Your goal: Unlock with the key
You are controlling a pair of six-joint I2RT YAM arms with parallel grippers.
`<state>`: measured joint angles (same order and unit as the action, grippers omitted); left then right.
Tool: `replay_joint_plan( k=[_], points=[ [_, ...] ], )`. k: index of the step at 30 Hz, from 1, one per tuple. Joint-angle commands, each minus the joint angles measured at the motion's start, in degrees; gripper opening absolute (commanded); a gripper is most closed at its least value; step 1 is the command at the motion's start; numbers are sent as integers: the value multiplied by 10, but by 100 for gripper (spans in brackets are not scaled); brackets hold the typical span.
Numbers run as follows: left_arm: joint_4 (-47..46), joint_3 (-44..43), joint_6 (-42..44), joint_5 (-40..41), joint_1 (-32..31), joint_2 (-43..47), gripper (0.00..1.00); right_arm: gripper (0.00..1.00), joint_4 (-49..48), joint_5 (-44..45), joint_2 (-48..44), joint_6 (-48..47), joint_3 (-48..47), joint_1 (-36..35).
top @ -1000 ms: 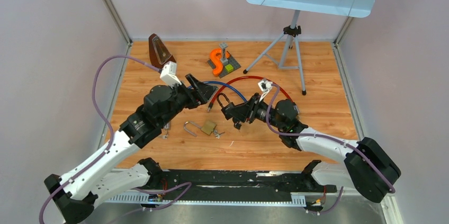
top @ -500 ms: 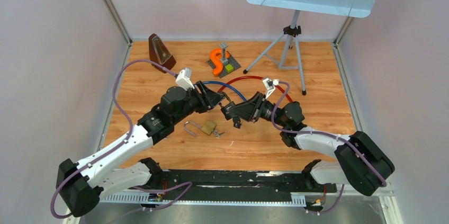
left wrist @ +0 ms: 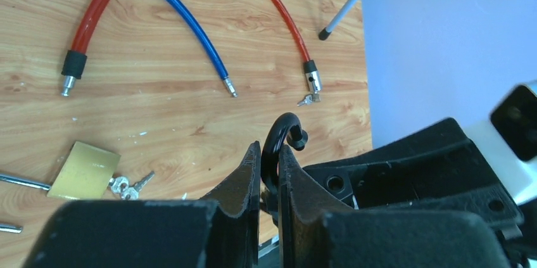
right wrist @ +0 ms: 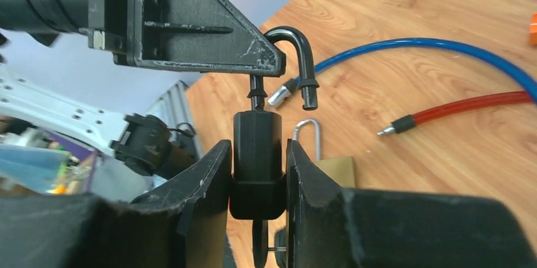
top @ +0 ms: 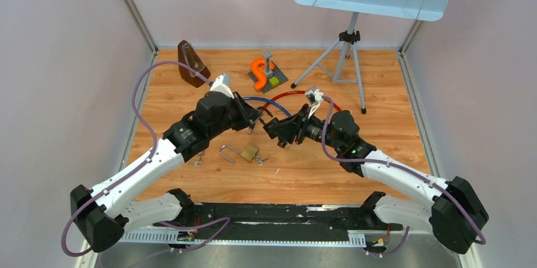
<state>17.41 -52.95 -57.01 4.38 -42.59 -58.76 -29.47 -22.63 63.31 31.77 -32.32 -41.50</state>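
So both arms meet in the air above the table (top: 392, 97), sharing the black padlock (right wrist: 256, 132): the right pincer (right wrist: 258, 149) is clamped on the lock's body, and the left pincer (left wrist: 268, 154) is squeezed tight on the shackle (left wrist: 279, 130), which has one leg popped free of the body. A brass padlock (left wrist: 83, 170) with keys (left wrist: 130, 185) lies on the table underneath

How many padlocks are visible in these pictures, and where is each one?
2. The black padlock is held between both hands: right hand on its body, left hand on its shackle. The brass padlock lies on the table, shackle open.
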Motion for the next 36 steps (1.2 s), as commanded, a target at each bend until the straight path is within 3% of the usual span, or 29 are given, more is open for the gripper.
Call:
replay_joint_plan(
  k=[1, 6, 11, 15, 18, 26, 33, 36],
  points=[
    [70, -47, 15, -9, 2, -19, 13, 0, 166, 187, -9, -170, -42, -20],
    [138, -60, -35, -10, 9, -79, 14, 0, 198, 315, 8, -279, -53, -106],
    [192, -71, -63, -83, 34, -162, 22, 0, 165, 482, 67, -410, -63, -221],
    [185, -69, -68, -122, 40, -205, 27, 0, 174, 574, 145, -465, -92, -268],
    [183, -66, -68, -109, 51, -191, 46, 0, 188, 596, 178, -472, -101, -274],
    [238, -65, -33, 31, 104, -81, 79, 0, 209, 630, 231, -492, -100, -267],
    [295, -73, 39, 207, 111, 35, 99, 0, 222, 642, 334, -494, -120, -261],
    [296, -71, 109, 284, 111, 80, 100, 5, 256, 645, 381, -475, -155, -262]
  ],
)
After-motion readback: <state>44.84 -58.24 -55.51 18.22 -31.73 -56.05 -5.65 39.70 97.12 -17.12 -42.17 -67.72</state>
